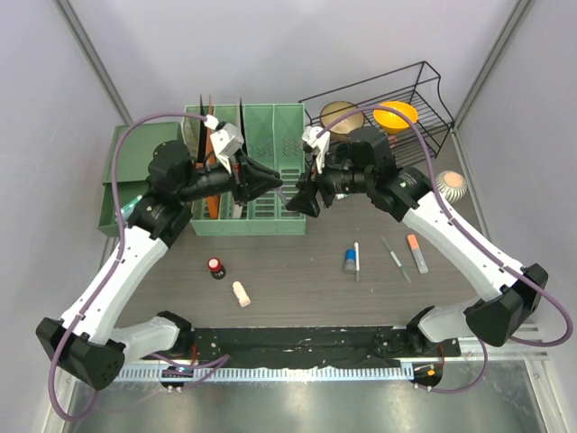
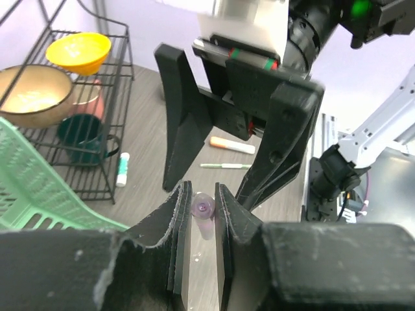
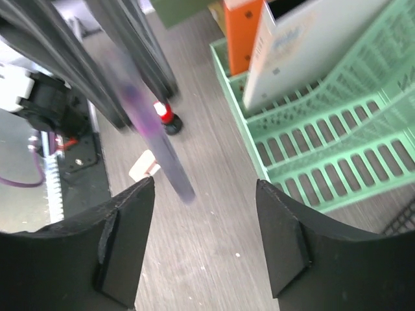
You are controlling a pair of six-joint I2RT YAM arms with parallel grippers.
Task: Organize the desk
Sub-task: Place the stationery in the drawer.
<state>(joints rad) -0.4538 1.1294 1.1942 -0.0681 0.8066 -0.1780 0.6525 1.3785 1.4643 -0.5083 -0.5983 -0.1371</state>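
Observation:
Above the desk, in front of the green file rack, my two grippers meet tip to tip. A purple pen is pinched between the pads of my left gripper, which is shut on it. From the right wrist view the pen sticks out of the left gripper toward my right gripper. Its jaws stand wide apart on either side of the pen's tip and do not touch it. From above, the left gripper and the right gripper are almost in contact.
The file rack holds an orange book. A wire rack with bowls stands at the back right. On the desk lie a red-capped bottle, a cream eraser, a glue stick, pens and an orange-tipped marker.

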